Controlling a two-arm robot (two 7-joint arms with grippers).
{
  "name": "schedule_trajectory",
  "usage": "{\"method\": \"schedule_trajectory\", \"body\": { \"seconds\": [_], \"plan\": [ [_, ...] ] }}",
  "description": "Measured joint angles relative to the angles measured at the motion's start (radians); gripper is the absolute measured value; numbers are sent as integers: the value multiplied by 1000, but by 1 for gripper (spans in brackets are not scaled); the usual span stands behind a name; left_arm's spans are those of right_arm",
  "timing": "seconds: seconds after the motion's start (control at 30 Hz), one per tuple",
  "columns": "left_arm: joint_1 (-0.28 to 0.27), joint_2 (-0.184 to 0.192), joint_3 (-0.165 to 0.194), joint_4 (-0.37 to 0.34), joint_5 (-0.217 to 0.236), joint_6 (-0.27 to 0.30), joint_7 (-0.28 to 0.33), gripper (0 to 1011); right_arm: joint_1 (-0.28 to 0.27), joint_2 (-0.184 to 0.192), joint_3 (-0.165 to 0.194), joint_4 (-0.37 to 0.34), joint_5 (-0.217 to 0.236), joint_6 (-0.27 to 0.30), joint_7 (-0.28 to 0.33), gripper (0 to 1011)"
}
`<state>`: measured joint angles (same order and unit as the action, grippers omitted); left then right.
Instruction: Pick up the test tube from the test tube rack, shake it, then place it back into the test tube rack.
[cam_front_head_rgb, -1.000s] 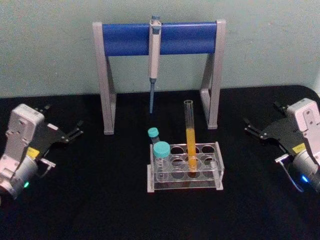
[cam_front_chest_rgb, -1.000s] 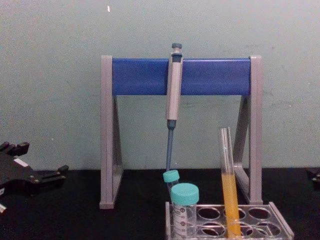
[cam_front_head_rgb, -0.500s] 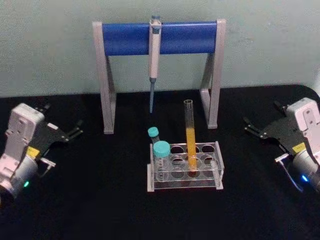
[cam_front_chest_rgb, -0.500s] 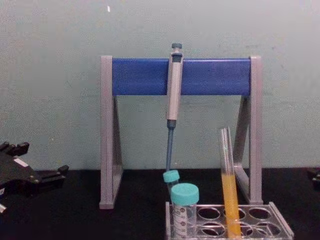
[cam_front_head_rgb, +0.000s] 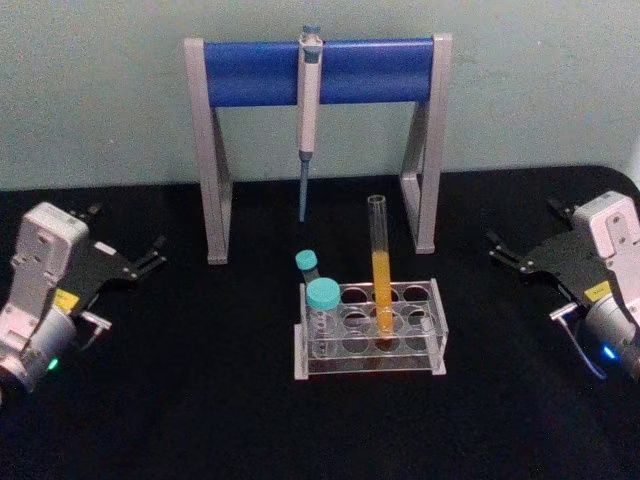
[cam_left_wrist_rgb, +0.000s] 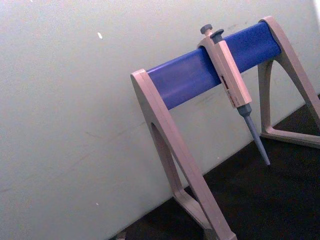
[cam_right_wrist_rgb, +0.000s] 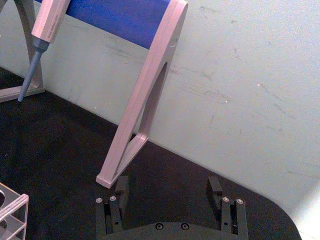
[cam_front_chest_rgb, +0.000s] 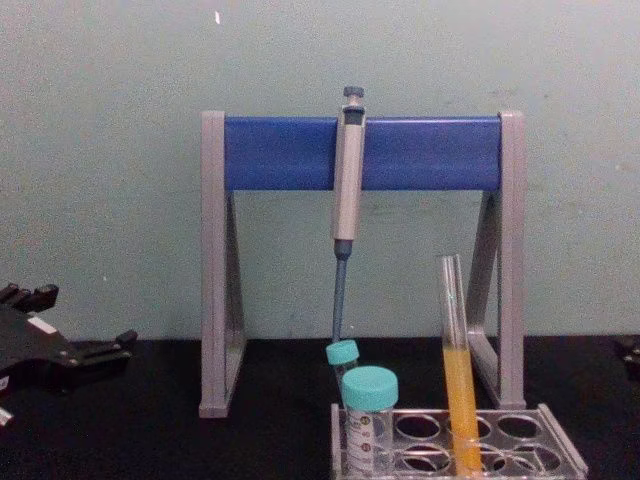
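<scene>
Grey pipette (cam_front_head_rgb: 308, 100) hangs from blue-barred stand (cam_front_head_rgb: 250, 72); two teal-capped tubes (cam_front_head_rgb: 322, 296) in front.

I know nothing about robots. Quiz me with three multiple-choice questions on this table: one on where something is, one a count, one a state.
1. The test tube is: A standing in the test tube rack; B lying beside it; C held in the air.
2. The teal-capped tubes number: A one; B two; C four.
3. The left pincer and right pincer are: A open and empty; B shut on the test tube; C shut on a cap.

Answers: A, its base sits in a rack hole. B, both stand at the rack's left end. A, fingers apart with nothing between, out at the table's sides.
</scene>
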<state>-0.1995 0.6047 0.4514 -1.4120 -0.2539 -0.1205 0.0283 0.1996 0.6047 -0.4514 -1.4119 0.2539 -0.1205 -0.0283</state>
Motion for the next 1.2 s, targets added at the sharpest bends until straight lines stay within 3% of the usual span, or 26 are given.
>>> {"method": "schedule_trajectory", "body": {
  "seconds": [1.2],
  "plan": [
    [0,0,0,0,0,0,0,1001,0,0,0,0,0,0,0,1000]
  ]
}}
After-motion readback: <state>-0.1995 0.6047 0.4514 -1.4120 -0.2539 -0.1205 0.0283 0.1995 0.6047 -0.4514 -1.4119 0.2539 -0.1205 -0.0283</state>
